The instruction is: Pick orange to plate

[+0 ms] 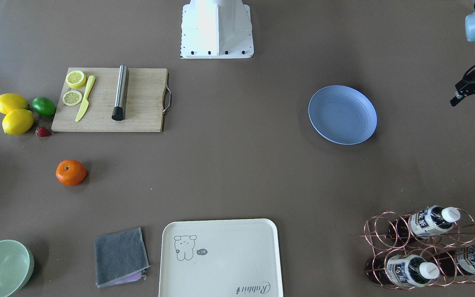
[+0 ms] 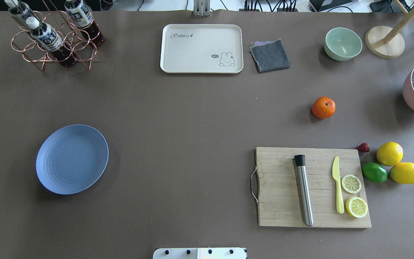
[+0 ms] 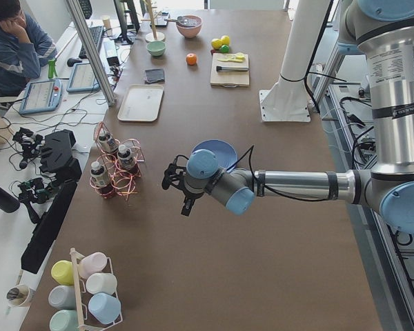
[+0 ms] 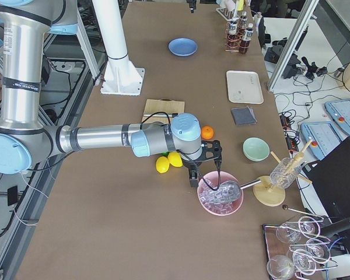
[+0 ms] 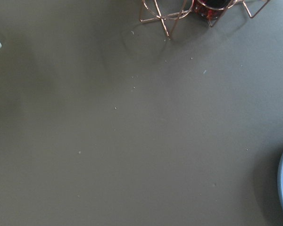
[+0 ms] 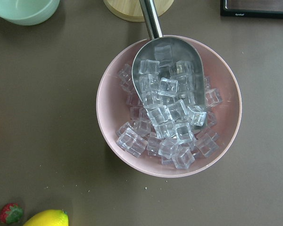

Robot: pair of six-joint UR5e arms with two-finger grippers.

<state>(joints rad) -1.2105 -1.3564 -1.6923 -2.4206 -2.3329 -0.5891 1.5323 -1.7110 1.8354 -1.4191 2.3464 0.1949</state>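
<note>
Sitting on the brown table (image 1: 237, 165) in the front-facing view, the orange (image 1: 71, 172) lies just in front of the cutting board (image 1: 109, 100), well apart from the plate (image 1: 342, 114). The left gripper (image 1: 469, 107) hangs at that view's right edge beyond the plate, fingers apart and holding nothing. The overhead view puts the orange at the right and the plate at the left. From the table's left end, the near arm holds its gripper above the table between the plate and the bottle rack (image 3: 114, 169). From the right end, the right gripper (image 4: 205, 175) hovers over the pink bowl (image 4: 219, 213), with the lemons (image 4: 169, 161) and the orange close behind it. Its fingers are apart. The left wrist camera catches the plate's rim at its right edge. The right wrist camera looks down on ice cubes (image 6: 165, 117) and a scoop (image 6: 150, 19) in that bowl.
</note>
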